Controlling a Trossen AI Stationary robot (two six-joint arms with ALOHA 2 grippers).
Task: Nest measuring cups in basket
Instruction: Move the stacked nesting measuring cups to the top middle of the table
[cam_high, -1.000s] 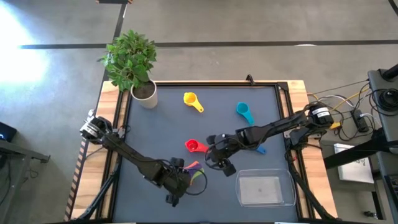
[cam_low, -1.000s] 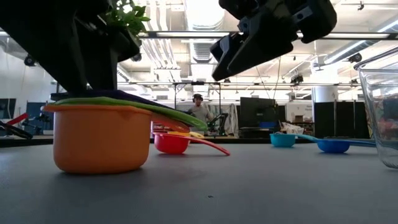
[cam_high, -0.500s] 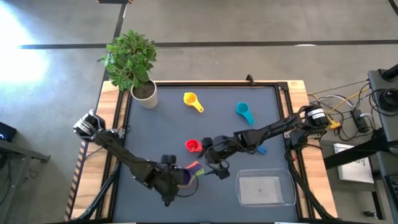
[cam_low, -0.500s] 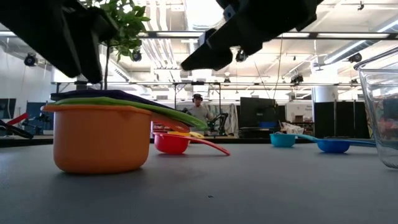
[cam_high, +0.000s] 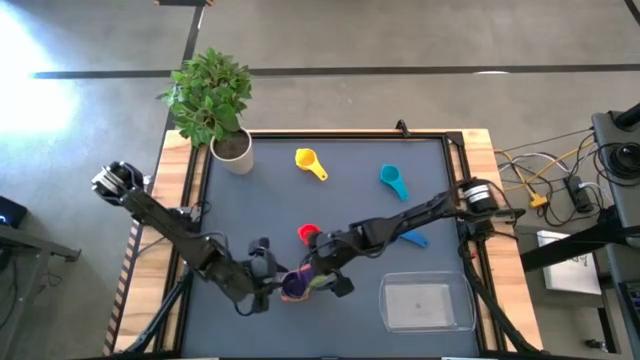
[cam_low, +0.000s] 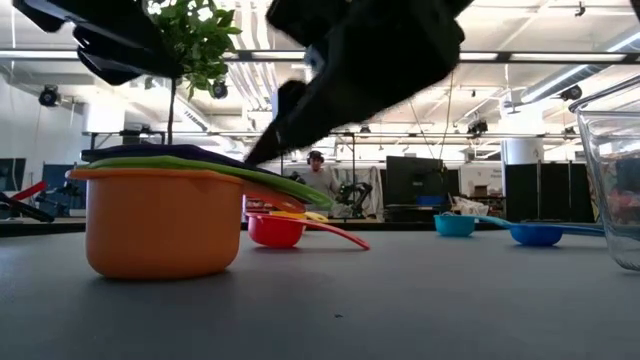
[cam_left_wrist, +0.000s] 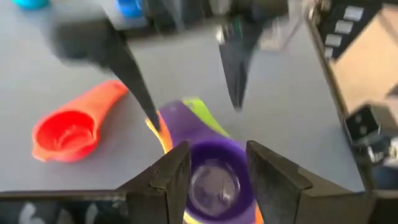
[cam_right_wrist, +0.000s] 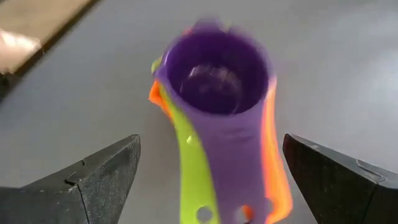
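A stack of three nested plastic measuring cups, purple (cam_right_wrist: 213, 81) inside green (cam_right_wrist: 191, 163) inside orange (cam_low: 160, 220), stood upright on the table directly beneath the right gripper (cam_right_wrist: 211, 180), between its wide-spread fingers, handles fanned toward it. The small red plastic cup (cam_high: 308, 234) lay just beyond that gripper. The yellow cup (cam_high: 309, 163), teal cup (cam_high: 393, 181) and blue cup (cam_high: 412, 238) lay farther off. The clear rectangular plastic basket (cam_high: 427, 304) sat beside the right gripper, holding no cups.

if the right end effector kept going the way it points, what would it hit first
Probably the purple cup, nested atop the green and orange cups: it sits centred between the open right end effector fingers, though depth is unclear.
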